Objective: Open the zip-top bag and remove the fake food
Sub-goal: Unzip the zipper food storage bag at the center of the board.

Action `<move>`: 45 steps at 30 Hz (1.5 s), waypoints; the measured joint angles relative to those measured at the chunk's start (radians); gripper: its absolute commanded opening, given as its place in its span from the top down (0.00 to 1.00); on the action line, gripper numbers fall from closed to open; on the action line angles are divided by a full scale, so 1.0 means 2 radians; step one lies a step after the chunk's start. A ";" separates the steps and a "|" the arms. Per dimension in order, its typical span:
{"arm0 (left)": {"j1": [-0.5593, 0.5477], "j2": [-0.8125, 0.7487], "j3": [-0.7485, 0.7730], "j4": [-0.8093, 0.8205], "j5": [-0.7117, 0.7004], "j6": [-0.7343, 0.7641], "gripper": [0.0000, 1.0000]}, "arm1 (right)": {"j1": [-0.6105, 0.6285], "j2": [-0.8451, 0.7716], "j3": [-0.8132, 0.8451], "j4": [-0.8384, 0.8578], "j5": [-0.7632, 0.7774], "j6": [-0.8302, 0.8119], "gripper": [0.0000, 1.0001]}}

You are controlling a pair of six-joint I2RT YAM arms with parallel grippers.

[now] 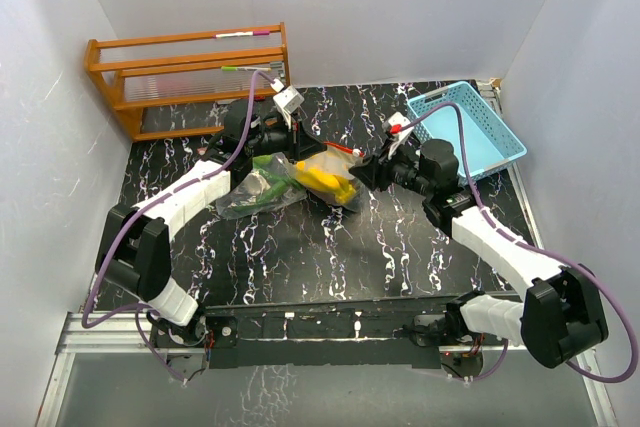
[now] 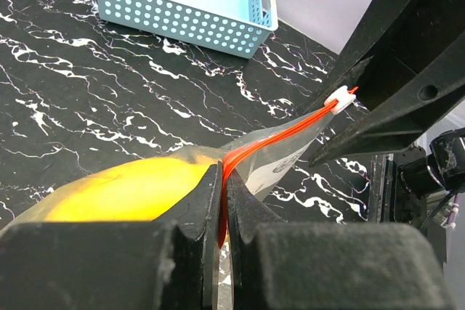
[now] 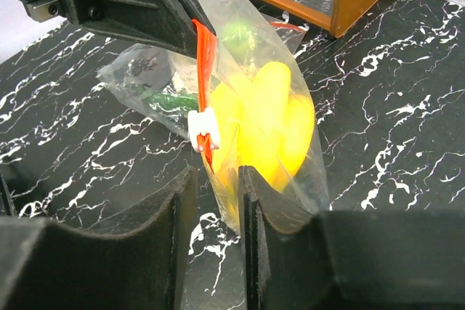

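centrally: zip-top bag [image 1: 262, 194], fake food [image 3: 265, 117] inside
left gripper [image 2: 224, 179] clamped on red zip [image 2: 283, 136]; right gripper [image 3: 216, 179] flanking white slider [image 3: 203, 130], grip unclear

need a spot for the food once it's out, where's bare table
Bare table between the bag and the near edge; the basket is bare inside too. Crowded mid-table, where left claw and right claw meet at the bag.

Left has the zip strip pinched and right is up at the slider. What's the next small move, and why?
Probably close the right gripper on the white slider. Its jaws stand either side of the slider with a gap showing, and the left gripper is shut on the red zip strip, which runs straight between them.
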 measured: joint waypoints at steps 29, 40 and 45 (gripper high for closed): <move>0.002 -0.008 0.000 -0.011 0.013 -0.010 1.00 | -0.001 -0.003 0.000 0.015 -0.010 0.010 0.84; 0.002 -0.009 0.000 -0.009 0.019 -0.008 0.23 | -0.001 -0.003 0.000 0.014 -0.014 0.010 0.93; 0.002 -0.011 0.000 -0.002 0.030 -0.003 0.11 | -0.001 -0.003 0.003 0.006 -0.029 0.009 0.93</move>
